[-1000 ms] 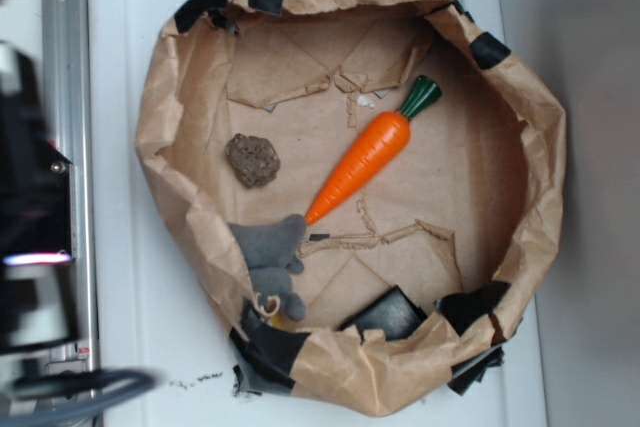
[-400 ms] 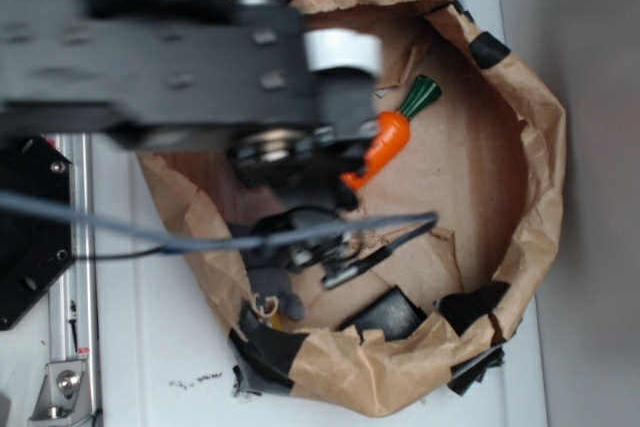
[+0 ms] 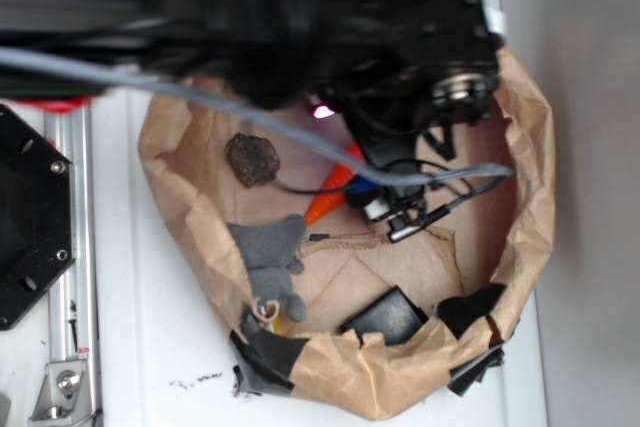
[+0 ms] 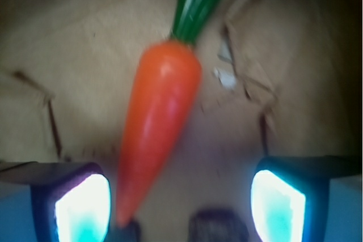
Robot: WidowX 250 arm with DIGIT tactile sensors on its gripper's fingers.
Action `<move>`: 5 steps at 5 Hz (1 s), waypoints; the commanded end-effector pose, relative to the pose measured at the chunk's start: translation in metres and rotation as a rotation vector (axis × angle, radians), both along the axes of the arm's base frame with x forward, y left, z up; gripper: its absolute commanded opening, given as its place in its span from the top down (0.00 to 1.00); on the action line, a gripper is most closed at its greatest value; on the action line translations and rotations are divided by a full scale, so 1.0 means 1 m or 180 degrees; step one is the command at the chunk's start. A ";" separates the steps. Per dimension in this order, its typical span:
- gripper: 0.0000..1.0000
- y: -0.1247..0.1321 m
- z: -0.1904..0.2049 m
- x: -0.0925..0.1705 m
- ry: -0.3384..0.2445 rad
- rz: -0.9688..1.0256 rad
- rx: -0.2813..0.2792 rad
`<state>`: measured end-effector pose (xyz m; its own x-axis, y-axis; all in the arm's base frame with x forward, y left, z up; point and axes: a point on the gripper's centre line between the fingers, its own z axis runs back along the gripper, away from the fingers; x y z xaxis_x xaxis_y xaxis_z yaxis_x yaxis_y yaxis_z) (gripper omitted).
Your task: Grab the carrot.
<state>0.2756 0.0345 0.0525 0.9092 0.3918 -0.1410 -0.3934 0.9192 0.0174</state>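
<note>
A crumpled brown paper bag (image 3: 530, 177), rolled down into a shallow basin, is holding several loose things. The carrot (image 4: 156, 117) is lying on the bag's floor near the middle, its green stem (image 4: 195, 1) pointing away from the wrist camera. The brown lumpy ball (image 3: 252, 159) is sitting to one side of it, and the grey plush toy (image 3: 268, 262) is resting against the bag's wall. The gripper (image 4: 180, 202) is hanging above the carrot with its fingers (image 4: 82, 205) spread wide, gripping nothing; the carrot's tip is lying just beside one finger.
</note>
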 end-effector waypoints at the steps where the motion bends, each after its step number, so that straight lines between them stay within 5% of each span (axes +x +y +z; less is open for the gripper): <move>1: 0.00 0.001 -0.018 0.015 0.0091 0.0048 -0.0202; 2: 0.00 -0.006 -0.030 0.034 0.0125 0.0084 -0.0303; 3: 1.00 -0.007 -0.029 0.033 -0.0024 0.0153 -0.0132; 5: 1.00 -0.005 -0.002 0.021 -0.0298 -0.0153 0.0073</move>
